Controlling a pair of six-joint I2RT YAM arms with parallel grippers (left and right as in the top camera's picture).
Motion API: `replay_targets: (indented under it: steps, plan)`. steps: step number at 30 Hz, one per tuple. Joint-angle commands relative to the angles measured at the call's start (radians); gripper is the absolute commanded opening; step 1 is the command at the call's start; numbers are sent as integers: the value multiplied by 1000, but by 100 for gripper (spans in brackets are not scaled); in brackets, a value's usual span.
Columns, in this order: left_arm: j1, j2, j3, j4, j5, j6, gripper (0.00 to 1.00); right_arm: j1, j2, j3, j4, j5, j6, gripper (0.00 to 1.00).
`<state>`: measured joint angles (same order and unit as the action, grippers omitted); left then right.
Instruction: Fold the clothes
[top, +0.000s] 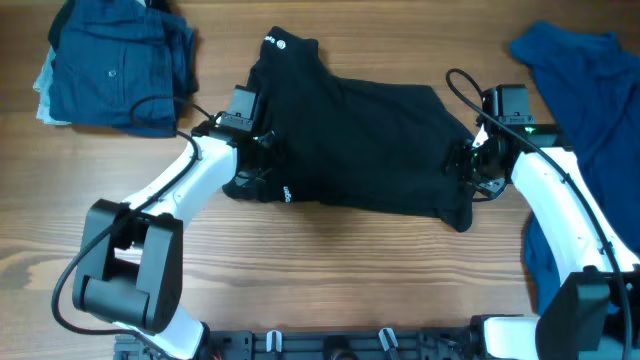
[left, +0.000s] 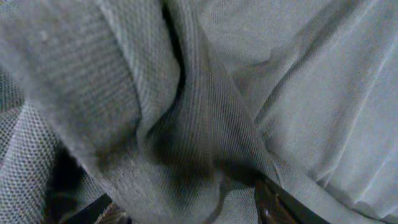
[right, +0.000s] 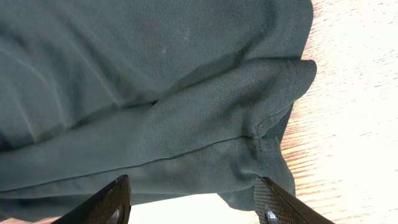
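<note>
A black shirt (top: 350, 135) lies spread and rumpled across the middle of the wooden table (top: 330, 270). My left gripper (top: 258, 150) is at the shirt's left edge. In the left wrist view its fingers (left: 186, 211) are apart, with bunched shirt fabric (left: 186, 93) filling the frame and lying between them. My right gripper (top: 470, 165) is at the shirt's right edge. In the right wrist view its fingers (right: 196, 205) are wide apart and straddle the shirt's hem and a folded corner (right: 261, 93), without closing on it.
A stack of folded blue clothes (top: 110, 60) sits at the back left. A loose blue garment (top: 590, 100) lies along the right side, running under my right arm. Bare wood shows beside the shirt's corner in the right wrist view (right: 354, 124).
</note>
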<state>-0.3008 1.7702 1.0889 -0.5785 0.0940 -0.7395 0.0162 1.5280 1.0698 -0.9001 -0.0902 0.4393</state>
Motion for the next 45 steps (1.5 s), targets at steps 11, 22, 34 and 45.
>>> replay_targets:
  steps: [11, 22, 34, 45]
  plan:
    - [6, 8, -8, 95, 3, -3, 6, -4, 0, 6, 0, -15, -28, 64]
    - [6, 9, -8, 261, -19, -2, 4, -4, 0, 6, -2, -15, -29, 64]
    - [2, 32, -8, 393, -50, -2, 19, -4, 0, 6, -2, -16, -27, 64]
    - [27, -108, -8, 116, -2, 84, 100, -4, 0, 6, -1, -15, -45, 87]
